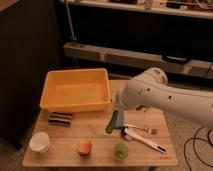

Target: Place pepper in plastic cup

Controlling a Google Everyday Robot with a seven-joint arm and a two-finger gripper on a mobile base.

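Over the right half of the pale wooden bench (95,132) stretched the robot's bulky white arm (165,97). It ended in the gripper (118,120), which was clamped on the long, slim, dark green pepper (110,125). The pepper hung tilted, its lower end down and to the left, seemingly clear of the boards. Up and left of the gripper sat the big yellow plastic bin (76,90). Far down-left stood the white paper cup (40,141), and nearer lay the round orange fruit-like object (84,147). Just right of the gripper lay white-handled utensils (145,137). Almost straight below it, near the front edge, waited the small translucent light-green plastic cup (120,150). Doing this well probably meant bringing the pepper's low tip over the cup's mouth and lowering it inside before release. So small a cup could tip, or the pepper could bounce out.
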